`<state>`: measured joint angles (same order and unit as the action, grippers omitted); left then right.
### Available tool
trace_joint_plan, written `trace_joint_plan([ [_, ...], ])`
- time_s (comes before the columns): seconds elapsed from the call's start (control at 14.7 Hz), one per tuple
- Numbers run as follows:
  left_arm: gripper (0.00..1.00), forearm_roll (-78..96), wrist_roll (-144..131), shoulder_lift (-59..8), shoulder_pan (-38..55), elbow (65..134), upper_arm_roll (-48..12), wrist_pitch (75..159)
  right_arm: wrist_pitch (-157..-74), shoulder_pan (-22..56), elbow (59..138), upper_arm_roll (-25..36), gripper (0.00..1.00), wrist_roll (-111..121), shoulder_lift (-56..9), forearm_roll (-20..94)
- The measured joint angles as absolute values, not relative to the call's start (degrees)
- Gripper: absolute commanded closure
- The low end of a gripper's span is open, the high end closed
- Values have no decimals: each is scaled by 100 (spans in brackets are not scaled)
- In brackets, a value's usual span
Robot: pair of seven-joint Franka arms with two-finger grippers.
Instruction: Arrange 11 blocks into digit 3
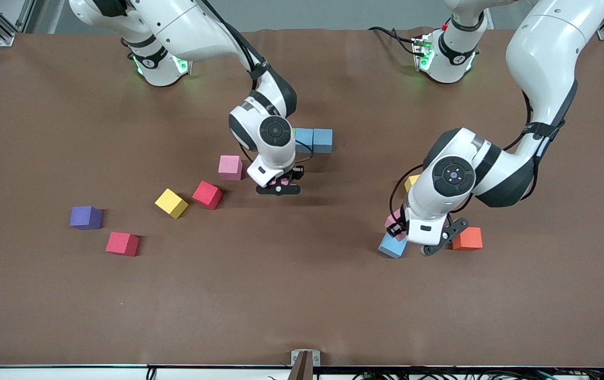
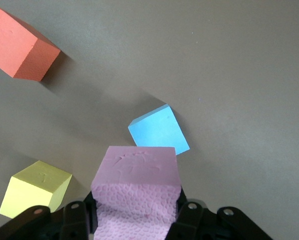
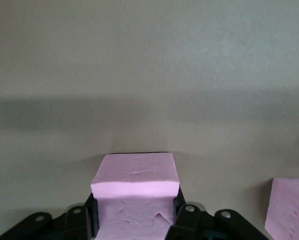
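Observation:
My right gripper is shut on a pink block, low over the middle of the table and next to a loose pink block. Two light blue blocks touch in a short row, a little farther from the front camera. Toward the left arm's end, my left gripper is shut on another pink block, above the edge of a light blue block. An orange block and a yellow block lie close by. A red block and another yellow block lie toward the right arm's end.
A purple cube and a dark red cube sit toward the right arm's end, nearer the front camera. A small bracket is fixed at the middle of the table's front edge. Both arms' elbows hang over the table.

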<state>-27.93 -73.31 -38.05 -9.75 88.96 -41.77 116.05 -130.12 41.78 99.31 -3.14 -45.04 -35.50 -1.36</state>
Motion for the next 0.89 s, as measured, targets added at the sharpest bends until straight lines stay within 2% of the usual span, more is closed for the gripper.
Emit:
trace_joint_plan([
  [0.34,75,-2793,-7331,-3806,-953,8901,-4177,11589,-13075,4248,10441,-336,57,-4506,-3128,-129],
  [0.68,75,-2793,-7331,-3808,-885,8906,-4177,11589,-13721,4291,10747,-341,57,-4542,-3098,137],
  [0.89,75,-2793,-7331,-3809,-859,8911,-4177,11589,-13755,4300,10820,-341,57,-4545,-3095,145],
])
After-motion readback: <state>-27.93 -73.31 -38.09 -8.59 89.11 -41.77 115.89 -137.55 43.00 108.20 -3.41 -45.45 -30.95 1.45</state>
